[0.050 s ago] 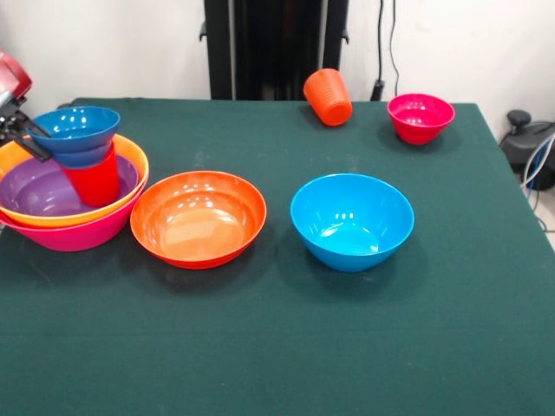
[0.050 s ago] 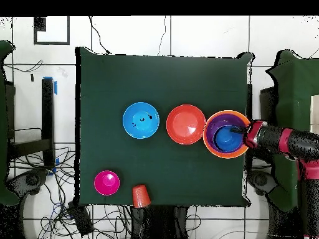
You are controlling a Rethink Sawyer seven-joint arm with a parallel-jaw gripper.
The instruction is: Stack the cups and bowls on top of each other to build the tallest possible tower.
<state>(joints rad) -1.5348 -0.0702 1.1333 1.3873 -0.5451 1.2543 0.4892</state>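
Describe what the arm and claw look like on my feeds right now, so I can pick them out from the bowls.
The arm is red and black: a black cylindrical segment with a speckled look, banded by red rings. Near the wrist sits a rounded red housing. The claw is dark metal, thin black prongs and small brackets, far slimmer than the arm. No cables or markings are visible on it.

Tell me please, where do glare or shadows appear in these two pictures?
Front view: white glare spots sit inside the red-orange bowl and the medium blue bowl; each casts a soft shadow on the green table. Overhead view: small highlights show in the same bowls; shadows are hardly visible.
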